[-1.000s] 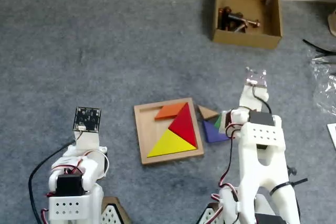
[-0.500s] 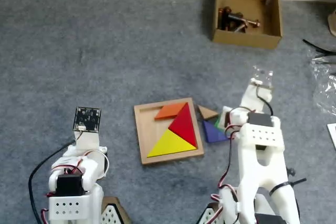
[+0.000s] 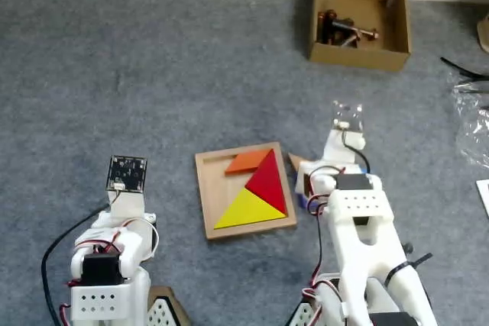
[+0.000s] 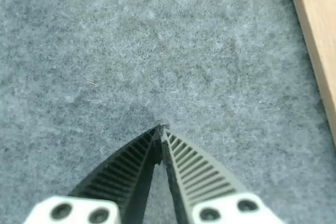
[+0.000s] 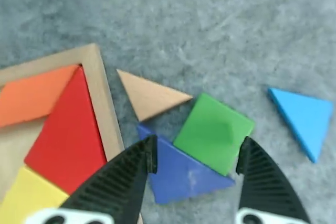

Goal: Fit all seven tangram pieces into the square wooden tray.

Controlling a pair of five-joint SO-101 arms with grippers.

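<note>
Over on the grey felt worktop [image 3: 114,74] the wooden tray [image 3: 201,196] lies between the two arms, and three pieces are already in it. The orange piece [image 3: 247,161] lies along the far rim, the red triangle [image 3: 269,179] against the side facing the right arm, and the yellow triangle [image 3: 246,209] along the near rim, its tip meeting the red one. Bare wood shows on the side towards the left arm. Now the loose pieces, all outside the tray on the right arm's side. The tan triangle [image 5: 149,97] lies just beside the rim, and the green square [image 5: 214,132] touches its point. The dark blue triangle [image 5: 181,174] is pressed up against that square and close to the tray's wall. The light blue triangle [image 5: 302,119] lies on its own, apart from that cluster. The right claw [image 5: 198,148] hangs over that cluster with its fingers spread wide. One finger is above the dark blue triangle's corner by the tray, the other past the green square's outer corner. It grips nothing, and whether the tips touch the felt I cannot tell. The left claw [image 4: 160,128] is pressed together, tips meeting, pointing down at bare felt with the tray's edge off to one side. A cardboard box [image 3: 355,57] of small hardware stands at the far edge.
</note>
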